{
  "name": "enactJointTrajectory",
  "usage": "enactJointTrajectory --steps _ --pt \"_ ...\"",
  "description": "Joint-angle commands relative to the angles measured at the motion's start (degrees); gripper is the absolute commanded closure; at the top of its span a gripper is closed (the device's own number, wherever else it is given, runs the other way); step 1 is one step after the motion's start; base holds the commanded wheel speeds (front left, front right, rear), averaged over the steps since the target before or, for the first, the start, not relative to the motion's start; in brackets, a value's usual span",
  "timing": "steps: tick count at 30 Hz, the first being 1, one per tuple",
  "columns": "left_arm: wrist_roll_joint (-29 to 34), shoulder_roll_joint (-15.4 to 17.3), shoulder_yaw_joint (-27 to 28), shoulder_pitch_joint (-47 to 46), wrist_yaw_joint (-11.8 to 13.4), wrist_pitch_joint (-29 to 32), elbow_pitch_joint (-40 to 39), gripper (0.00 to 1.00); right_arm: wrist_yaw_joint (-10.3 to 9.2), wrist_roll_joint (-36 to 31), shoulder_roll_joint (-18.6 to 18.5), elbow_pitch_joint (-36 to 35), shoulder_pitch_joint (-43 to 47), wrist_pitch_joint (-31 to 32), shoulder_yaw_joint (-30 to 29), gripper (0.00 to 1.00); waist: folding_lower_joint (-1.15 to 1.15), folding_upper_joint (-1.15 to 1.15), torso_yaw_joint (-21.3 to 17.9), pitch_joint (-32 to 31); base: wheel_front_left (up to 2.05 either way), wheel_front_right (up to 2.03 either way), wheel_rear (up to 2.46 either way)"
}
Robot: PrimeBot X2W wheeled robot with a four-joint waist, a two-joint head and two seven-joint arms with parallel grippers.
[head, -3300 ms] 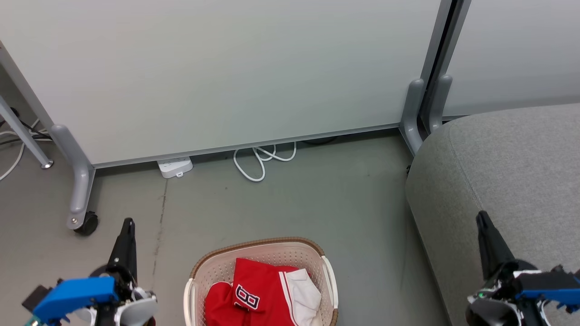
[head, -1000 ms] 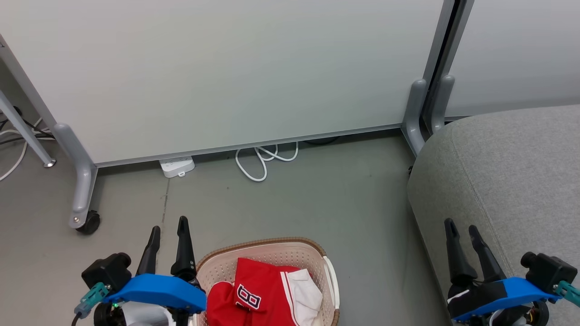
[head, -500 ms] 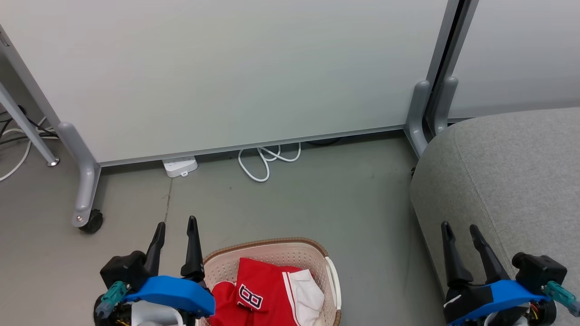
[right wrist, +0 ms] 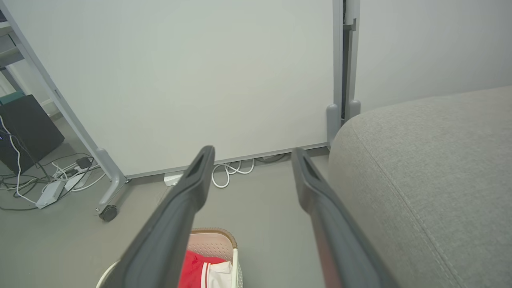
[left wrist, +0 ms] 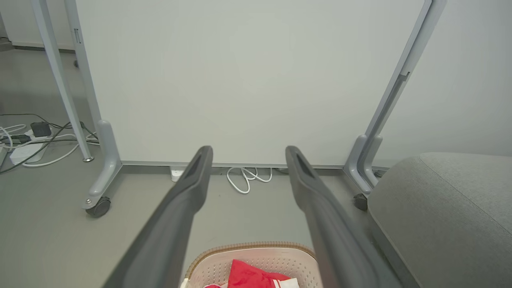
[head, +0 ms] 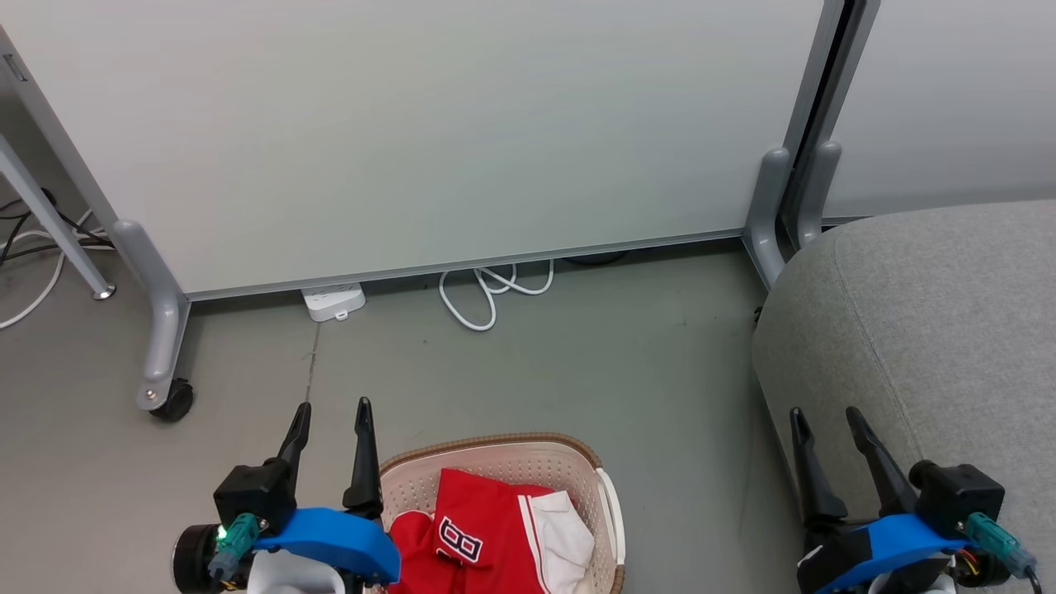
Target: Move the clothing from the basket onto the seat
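1. Moved since the earlier frame: left gripper (head: 333, 404), now just beside the left rim of the basket (head: 495, 440) and turned so both fingers show; right gripper (head: 823, 411), nudged left along the near edge of the seat (head: 949, 330).
2. Both sets of fingers spread wide, holding nothing.
3. Clothing (head: 495, 507) heaped in the basket on the floor (head: 577, 363), lettered jersey (head: 458, 536) on top.
4. Likely light, limp and not slippery; bound to sag and trail on lifting.
5. Best to pinch a raised fold near the jersey's middle, clear of the perforated wall.
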Motion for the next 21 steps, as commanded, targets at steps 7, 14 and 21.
enactJointTrajectory --steps 7,14,21 --pt "3.7 0.3 -0.8 -1.1 -1.0 -1.1 0.7 0.0 0.11 -3.7 -0.4 0.3 -0.8 -1.2 0.4 0.0 0.0 0.0 0.2 -0.1 0.0 0.0 0.0" --pt "6.6 0.3 -0.9 -1.1 -1.9 -2.0 1.6 0.0 0.12 -6.8 -0.5 0.7 -0.8 -2.0 0.6 0.0 0.0 0.0 0.5 -0.2 0.0 0.0 0.0" --pt "8.9 0.3 -1.4 -1.0 -2.8 -2.6 2.6 0.0 0.13 -9.8 -0.5 1.0 -0.5 -2.7 0.7 0.0 0.0 0.0 0.8 -0.3 0.0 0.0 0.0"
